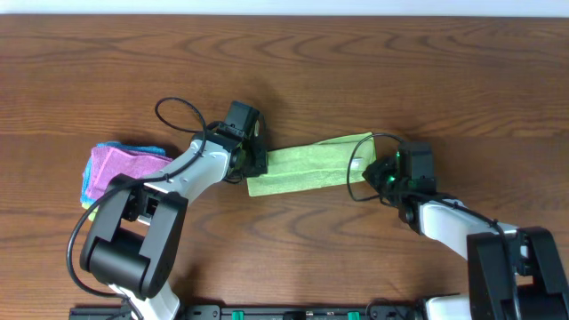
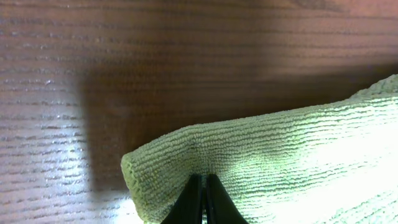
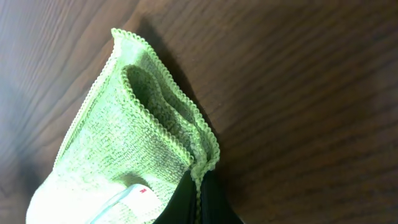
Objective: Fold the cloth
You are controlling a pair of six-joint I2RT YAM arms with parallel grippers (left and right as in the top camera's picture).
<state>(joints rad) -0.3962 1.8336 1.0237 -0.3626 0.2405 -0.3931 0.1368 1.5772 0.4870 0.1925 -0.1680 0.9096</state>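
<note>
The lime-green cloth (image 1: 307, 164) lies as a narrow folded strip across the middle of the table, between my two grippers. My left gripper (image 1: 252, 164) is shut on the strip's left end; in the left wrist view its fingers (image 2: 203, 180) pinch the cloth (image 2: 292, 162) near a folded corner. My right gripper (image 1: 373, 169) is shut on the strip's right end; in the right wrist view its fingers (image 3: 199, 183) clamp the stitched edges of the cloth (image 3: 118, 143). The white tag (image 3: 124, 202) shows beside those fingers.
A pink folded cloth (image 1: 124, 164) lies on a blue folded cloth (image 1: 89, 182) at the left, close to the left arm. The table is dark brown wood (image 1: 400, 71).
</note>
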